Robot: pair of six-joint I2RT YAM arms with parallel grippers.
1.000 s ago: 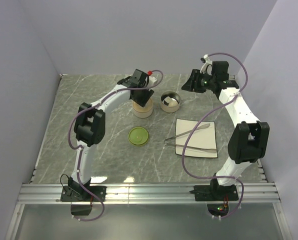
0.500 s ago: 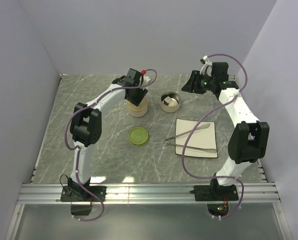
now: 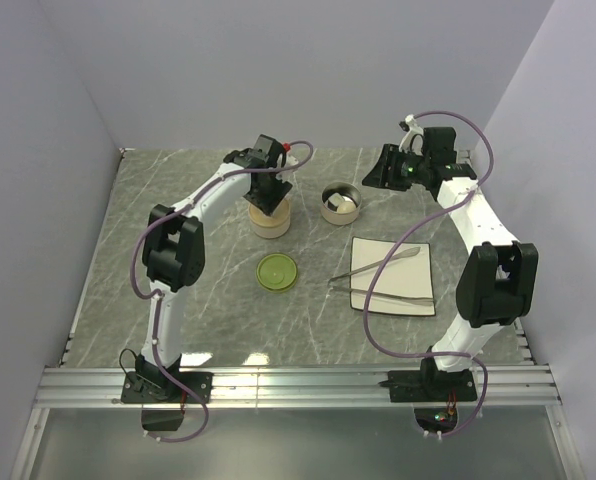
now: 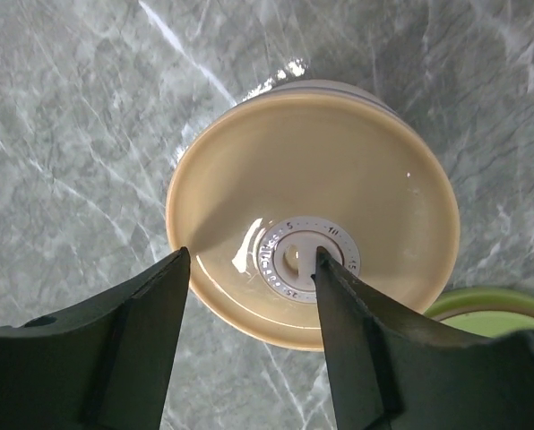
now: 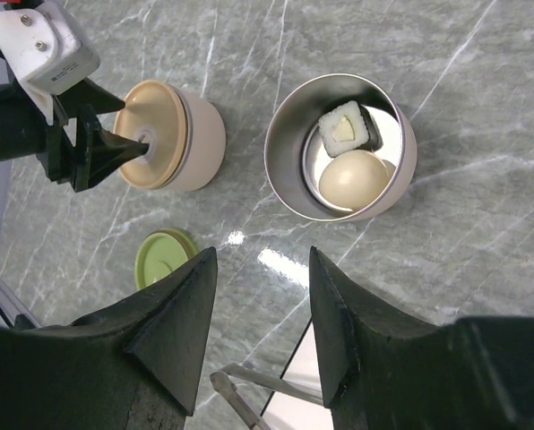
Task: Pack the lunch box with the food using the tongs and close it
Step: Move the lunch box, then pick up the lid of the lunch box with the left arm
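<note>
The lunch box shows as a beige lidded tin (image 3: 270, 215) and an open steel tin (image 3: 340, 203). The food in the open tin is a white egg-like ball (image 5: 355, 179) and a white-and-dark piece (image 5: 346, 127). My left gripper (image 4: 251, 255) hangs open just over the beige lid (image 4: 339, 170), one fingertip above its centre dial and the other past its rim. My right gripper (image 5: 261, 255) is open and empty, high above the table beside the open tin (image 5: 280, 170). The silver tongs (image 3: 378, 270) lie untouched on a white mat (image 3: 418, 252).
A loose green lid (image 3: 276, 271) lies on the marble table in front of the beige tin; it also shows as the green lid (image 5: 164, 260) in the right wrist view. Grey walls close the table on the left, back and right.
The left gripper and the beige tin under it have shifted a little to the left. The right arm, tongs and open tin have stayed put.
</note>
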